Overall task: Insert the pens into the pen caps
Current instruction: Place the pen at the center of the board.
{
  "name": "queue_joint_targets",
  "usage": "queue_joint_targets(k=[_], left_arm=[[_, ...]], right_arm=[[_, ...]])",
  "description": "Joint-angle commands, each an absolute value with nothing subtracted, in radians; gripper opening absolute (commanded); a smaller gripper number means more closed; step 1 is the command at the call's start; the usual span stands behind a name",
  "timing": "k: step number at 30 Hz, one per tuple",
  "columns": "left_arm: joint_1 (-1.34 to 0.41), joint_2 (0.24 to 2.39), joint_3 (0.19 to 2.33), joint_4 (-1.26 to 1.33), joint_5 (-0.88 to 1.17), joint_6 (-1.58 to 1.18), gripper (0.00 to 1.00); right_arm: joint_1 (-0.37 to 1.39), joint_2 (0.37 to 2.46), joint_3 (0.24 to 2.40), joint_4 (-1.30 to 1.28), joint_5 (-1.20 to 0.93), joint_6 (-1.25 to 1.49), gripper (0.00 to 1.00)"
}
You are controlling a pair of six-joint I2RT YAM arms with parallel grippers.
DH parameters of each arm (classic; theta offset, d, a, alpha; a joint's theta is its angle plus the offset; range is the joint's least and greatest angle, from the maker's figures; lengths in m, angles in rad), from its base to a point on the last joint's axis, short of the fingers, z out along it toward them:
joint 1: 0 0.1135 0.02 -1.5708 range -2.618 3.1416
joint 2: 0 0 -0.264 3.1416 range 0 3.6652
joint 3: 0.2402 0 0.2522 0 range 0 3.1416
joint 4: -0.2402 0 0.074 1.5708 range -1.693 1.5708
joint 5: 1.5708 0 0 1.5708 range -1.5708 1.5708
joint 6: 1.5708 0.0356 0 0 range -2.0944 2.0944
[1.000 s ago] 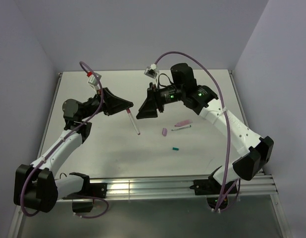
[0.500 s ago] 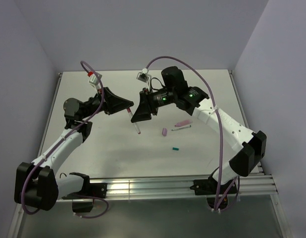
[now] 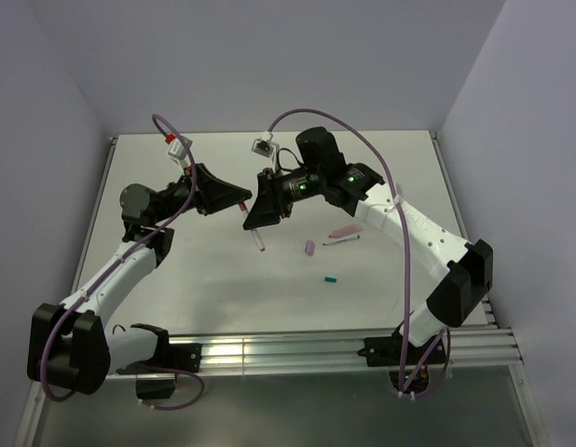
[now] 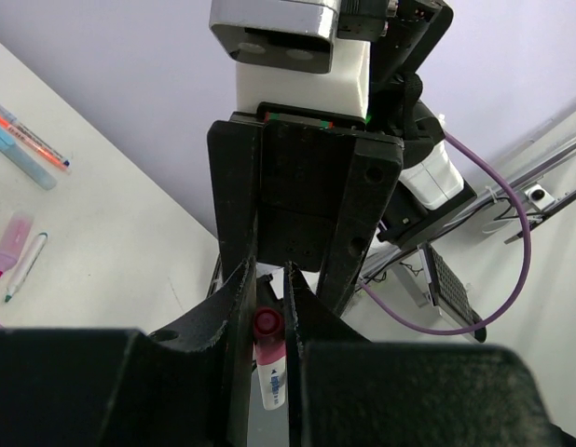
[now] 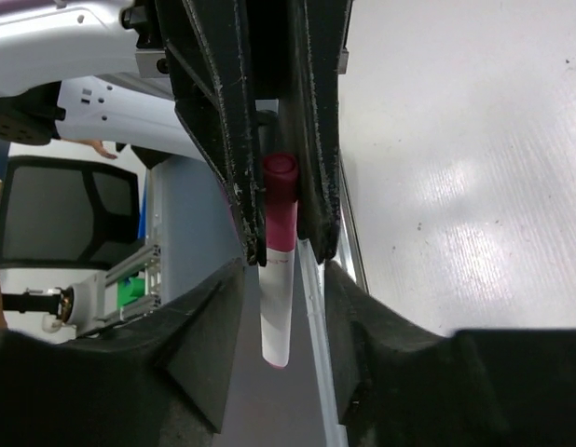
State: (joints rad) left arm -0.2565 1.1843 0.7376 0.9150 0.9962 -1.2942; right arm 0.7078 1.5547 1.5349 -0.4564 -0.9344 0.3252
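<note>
Above the counter [image 3: 381, 177], the left fingers [image 5: 218, 140] pinch a pen [image 5: 279, 242] by its magenta end, while the right fingers [image 5: 204, 345] stand spread either side of its white barrel. If they close off-centre, they could twist the pen loose and drop it. A second ago the right fingers were farther from the pen.

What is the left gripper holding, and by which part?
The left gripper pinches a pen at its magenta end; the white barrel sticks out.
</note>
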Motion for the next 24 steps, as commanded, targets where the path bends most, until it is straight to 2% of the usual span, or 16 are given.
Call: queue_joint_targets(k=[1, 2, 4, 5, 6, 8, 9, 11, 13, 14, 16, 17, 20, 21, 23, 24], left_arm=[[-0.259, 1.177, 0.770, 0.960, 0.979, -1.273, 0.00], [-0.259, 1.177, 0.772, 0.959, 0.980, -1.273, 0.00], [-0.259, 1.178, 0.773, 0.954, 0.980, -1.269, 0.00], [-0.259, 1.177, 0.773, 0.953, 0.979, -1.267, 0.01], [-0.259, 1.178, 0.775, 0.948, 0.979, -1.263, 0.04], [-0.259, 1.177, 0.776, 0.937, 0.977, -1.255, 0.20], [-0.259, 1.177, 0.778, 0.928, 0.977, -1.253, 0.37], [-0.259, 1.174, 0.785, 0.908, 0.974, -1.246, 0.54], [-0.258, 1.172, 0.790, 0.894, 0.973, -1.233, 0.63], [-0.252, 1.167, 0.799, 0.888, 0.966, -1.232, 0.71], [-0.235, 1.164, 0.811, 0.891, 0.956, -1.247, 0.76], [-0.209, 1.163, 0.821, 0.897, 0.957, -1.253, 0.88], [-0.146, 1.164, 0.888, 0.836, 0.977, -1.215, 0.96], [-0.128, 1.163, 0.908, 0.751, 0.988, -1.162, 0.99], [-0.069, 1.164, 0.977, 0.630, 0.997, -1.083, 0.99], [-0.051, 1.163, 1.004, 0.479, 0.989, -0.980, 1.00]], right_arm=[[0.721, 1.552, 1.548, -0.416, -0.940, 0.324, 0.43], [0.722, 1.549, 1.548, -0.416, -0.939, 0.321, 0.33], [0.723, 1.545, 1.543, -0.416, -0.939, 0.318, 0.21], [0.723, 1.540, 1.540, -0.416, -0.939, 0.314, 0.10], [0.723, 1.540, 1.539, -0.416, -0.939, 0.313, 0.07], [0.723, 1.534, 1.536, -0.416, -0.939, 0.305, 0.00], [0.723, 1.528, 1.532, -0.416, -0.934, 0.304, 0.00], [0.721, 1.520, 1.529, -0.416, -0.928, 0.290, 0.00], [0.719, 1.505, 1.519, -0.419, -0.919, 0.278, 0.00], [0.719, 1.499, 1.510, -0.422, -0.911, 0.269, 0.00], [0.718, 1.479, 1.488, -0.440, -0.884, 0.240, 0.00], [0.716, 1.470, 1.482, -0.449, -0.864, 0.224, 0.00], [0.703, 1.439, 1.456, -0.517, -0.766, 0.154, 0.00], [0.693, 1.436, 1.450, -0.535, -0.755, 0.147, 0.00], [0.631, 1.440, 1.440, -0.587, -0.735, 0.127, 0.00], [0.600, 1.445, 1.440, -0.610, -0.723, 0.102, 0.00]])
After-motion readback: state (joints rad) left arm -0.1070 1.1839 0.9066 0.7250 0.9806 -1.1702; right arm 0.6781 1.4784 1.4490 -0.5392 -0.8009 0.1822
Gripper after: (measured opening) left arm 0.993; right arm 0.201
